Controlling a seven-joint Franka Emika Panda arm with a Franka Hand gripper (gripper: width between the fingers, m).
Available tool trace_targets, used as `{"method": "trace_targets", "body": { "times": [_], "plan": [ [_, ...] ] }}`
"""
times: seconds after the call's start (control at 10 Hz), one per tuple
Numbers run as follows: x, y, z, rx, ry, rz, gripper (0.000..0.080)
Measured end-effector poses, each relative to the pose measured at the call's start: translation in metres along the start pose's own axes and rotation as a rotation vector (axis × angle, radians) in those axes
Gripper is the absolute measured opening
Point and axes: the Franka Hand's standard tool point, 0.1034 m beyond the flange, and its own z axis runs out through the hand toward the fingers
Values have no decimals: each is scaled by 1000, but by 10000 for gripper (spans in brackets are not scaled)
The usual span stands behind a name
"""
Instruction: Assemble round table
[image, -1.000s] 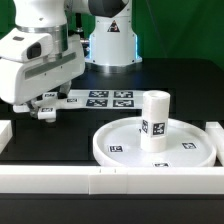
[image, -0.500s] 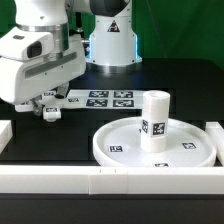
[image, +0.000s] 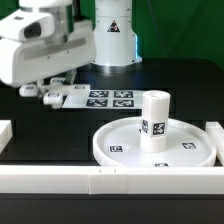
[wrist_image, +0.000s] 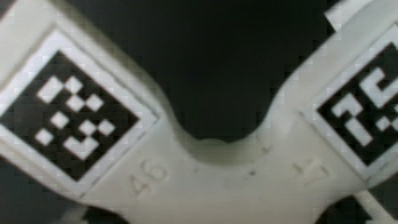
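The large rimmed round disc (image: 120, 146) lies at the exterior view's right front. The short thick cylinder leg (image: 153, 120) stands upright at its middle. My gripper (image: 45, 92) hangs at the exterior view's left, above the table and beside the marker board (image: 105, 98). It is shut on the small cross-shaped foot (image: 52, 96), whose white arms stick out below the hand. In the wrist view the foot (wrist_image: 214, 170) fills the picture, with two tagged arms spreading apart; my fingers are hidden there.
Long white border rails run along the front (image: 100, 180), the left (image: 5, 133) and the right (image: 215, 132). The robot base (image: 112, 40) stands behind the marker board. Black tabletop (image: 50, 135) lies between the disc and the left rail.
My gripper has risen from the table and shifted a little to the exterior view's right, carrying the cross-shaped foot up with it. The disc and leg have not moved.
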Motion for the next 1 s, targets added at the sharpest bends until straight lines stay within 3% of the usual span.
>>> {"method": "trace_targets", "body": {
  "times": [0.1,0.3,0.4,0.5,0.9,1.0],
  "plan": [
    [26,-13,-22,11,-10,43,450],
    [77,-19,-53,9,-4,146,450],
    [104,-9,-63,0,4,168,450],
    [119,1,-64,-12,14,168,450],
    [117,1,-61,-9,8,164,452],
    [120,-5,-65,14,-14,153,452]
  ]
}}
